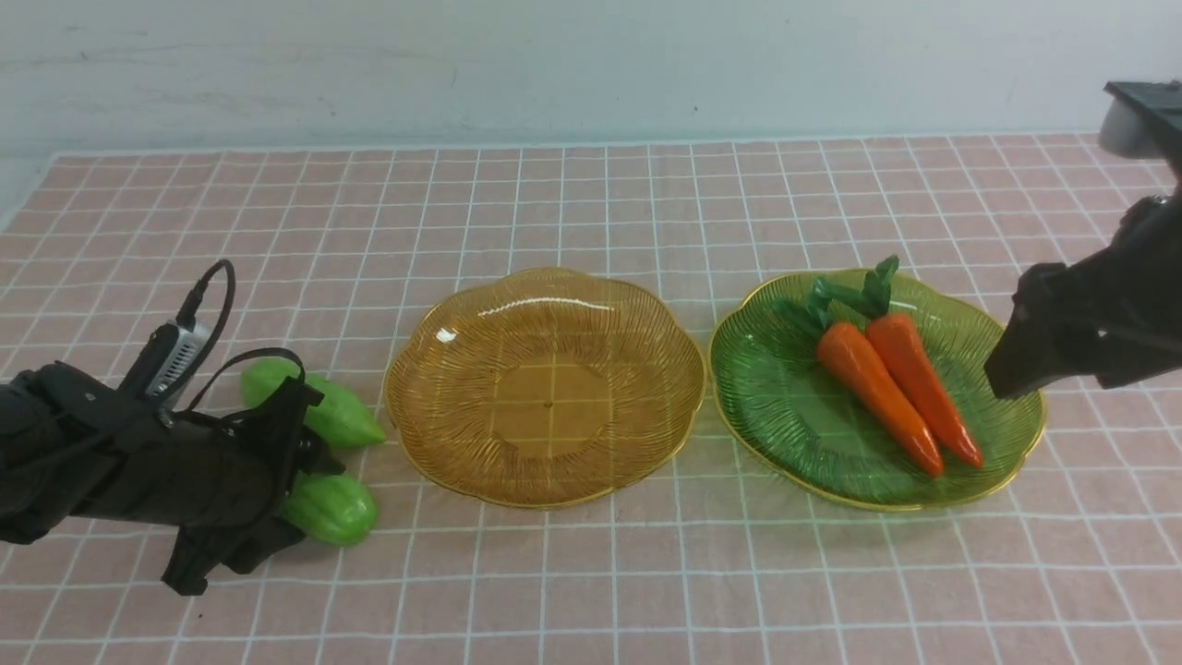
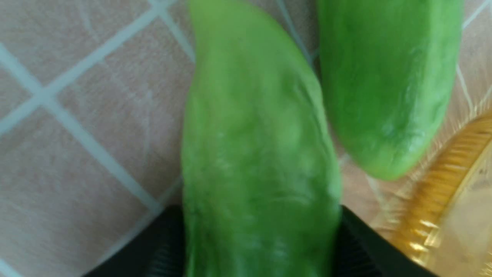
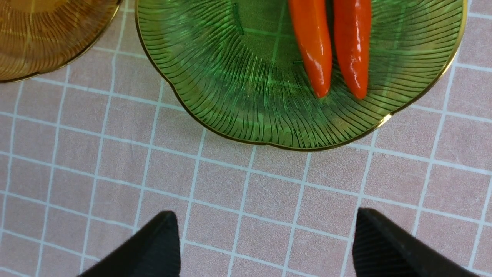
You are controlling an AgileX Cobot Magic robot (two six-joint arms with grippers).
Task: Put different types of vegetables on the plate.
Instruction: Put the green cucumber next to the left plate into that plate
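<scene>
Two orange carrots (image 1: 891,383) with dark green tops lie side by side on a green glass plate (image 1: 776,397). An amber glass plate (image 1: 545,383) beside it holds nothing. Left of the amber plate, two light-green gourds rest on the cloth. The farther gourd (image 1: 346,420) points its tip at the amber rim. My left gripper (image 1: 268,499) is open around the nearer gourd (image 1: 332,510), which fills the gap between the fingers (image 2: 357,250) in the left wrist view. My right gripper (image 1: 1007,369) hangs open at the green plate's right edge, nothing between its fingers (image 3: 384,246).
A pink checked cloth (image 1: 591,591) covers the table, and a pale wall runs along the back. My grey and black right arm reaches in at the right edge.
</scene>
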